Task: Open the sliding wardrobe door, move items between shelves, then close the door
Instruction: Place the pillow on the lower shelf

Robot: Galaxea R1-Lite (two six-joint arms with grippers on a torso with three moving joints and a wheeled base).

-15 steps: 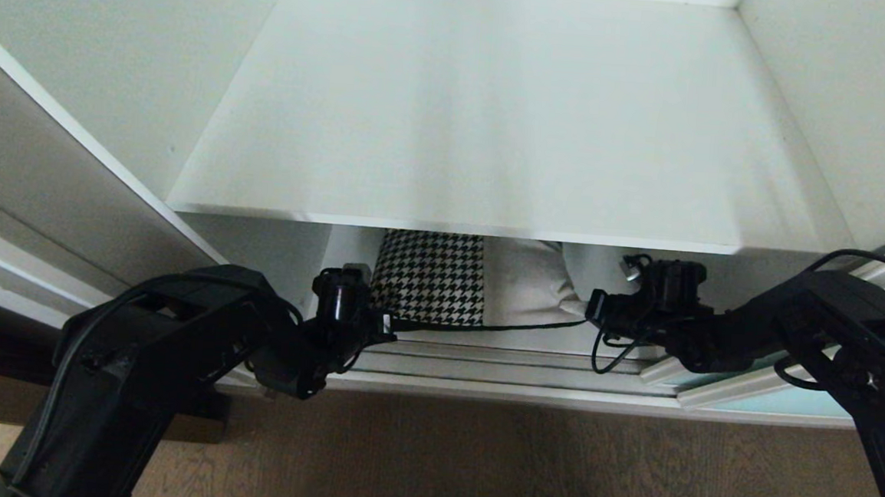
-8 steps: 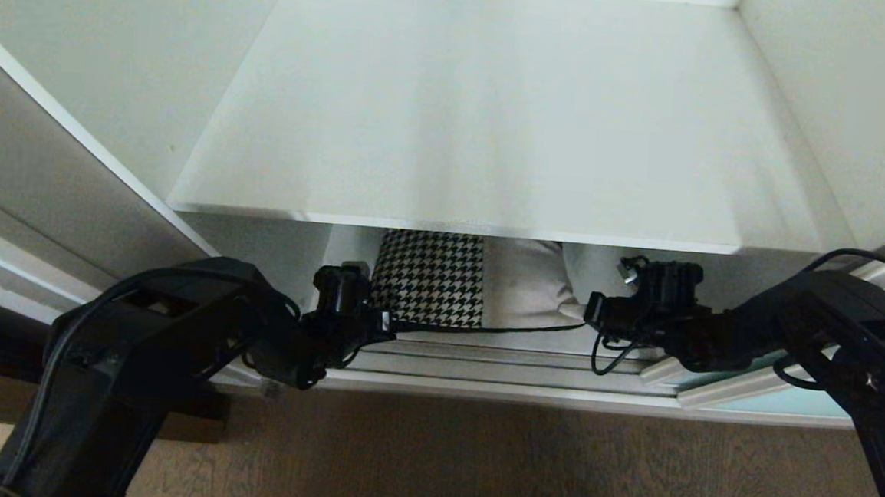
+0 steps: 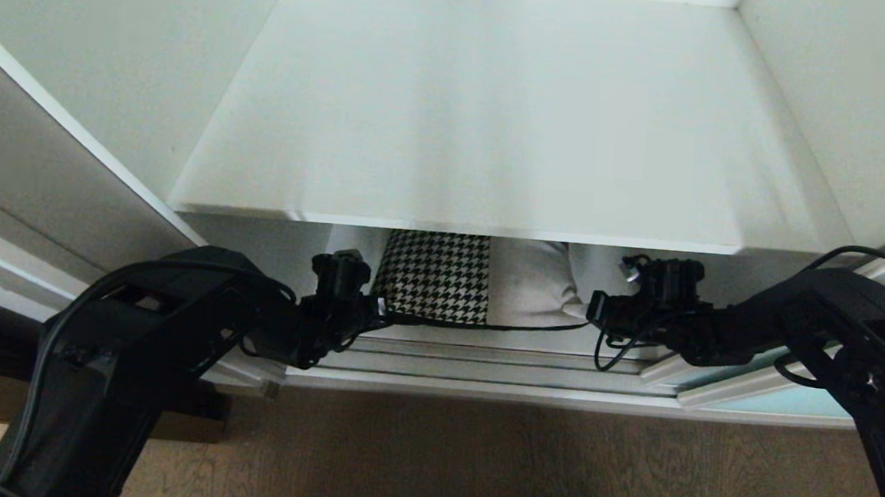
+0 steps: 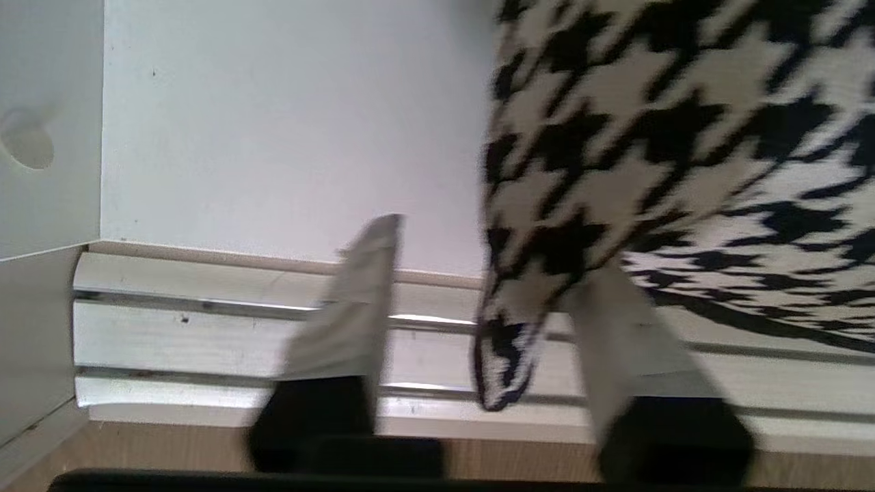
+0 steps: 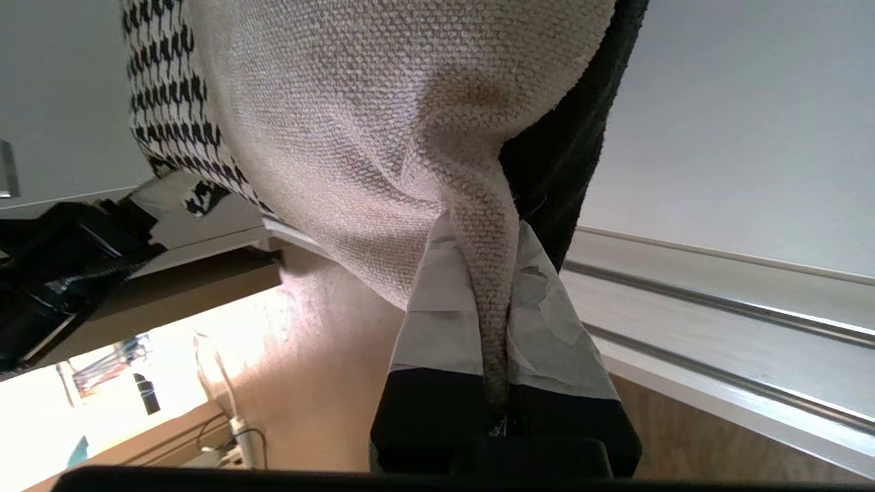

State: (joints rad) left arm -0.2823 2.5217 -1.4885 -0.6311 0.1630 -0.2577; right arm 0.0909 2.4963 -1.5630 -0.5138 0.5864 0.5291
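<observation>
Floor: brown wood planks (image 3: 475, 466), nearest the camera.
Track: silver sliding rails (image 3: 497, 363) at the wardrobe's front.
Left gripper (image 4: 478, 355): fingers apart, straddling the houndstooth piece's (image 4: 670, 137) corner, not clamped.
Right gripper (image 5: 493, 328): pinched on a fold of the beige piece (image 5: 383, 123).
Stack: on the lower shelf (image 4: 287, 137), under the upper shelf (image 3: 496, 129).
Risk: one-sided hold may skew or spill the stack.
</observation>
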